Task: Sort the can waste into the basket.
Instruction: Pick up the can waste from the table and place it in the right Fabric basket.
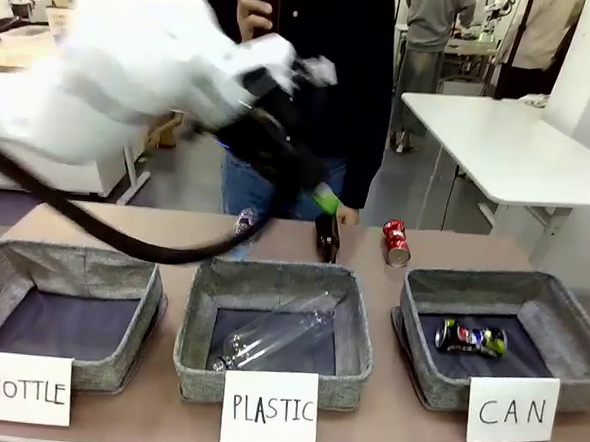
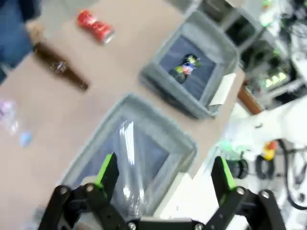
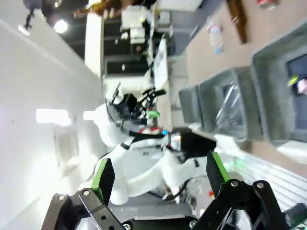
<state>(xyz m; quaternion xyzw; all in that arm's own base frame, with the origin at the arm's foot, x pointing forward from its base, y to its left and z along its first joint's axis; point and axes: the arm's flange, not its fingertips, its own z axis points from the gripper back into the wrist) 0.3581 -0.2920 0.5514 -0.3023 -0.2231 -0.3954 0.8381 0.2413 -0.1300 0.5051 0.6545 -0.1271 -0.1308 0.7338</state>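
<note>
Left gripper (image 2: pixel 165 173) and right gripper (image 3: pixel 159 173) stood wide open, holding nothing; red can (image 1: pixel 396 242) lay on table (image 1: pixel 143 417) beyond the basket (image 1: pixel 573 310).

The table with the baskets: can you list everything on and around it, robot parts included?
BOTTLE basket: one, grey, left of the row.
PLASTIC basket: one, grey, middle.
CAN basket: one, grey, right.
paper signs: three, white, one at each basket's near side.
clear plastic bottle: one, see-through, lying in the PLASTIC basket.
dark blue can: one, yellow-green marks, in the CAN basket.
red can: one, on the table behind the CAN basket.
brown glass bottle: one, behind the PLASTIC basket.
person: one, dark top, far side.
left gripper: black, green pads, open, above the PLASTIC basket.
right gripper: same colours, open, empty.
</note>
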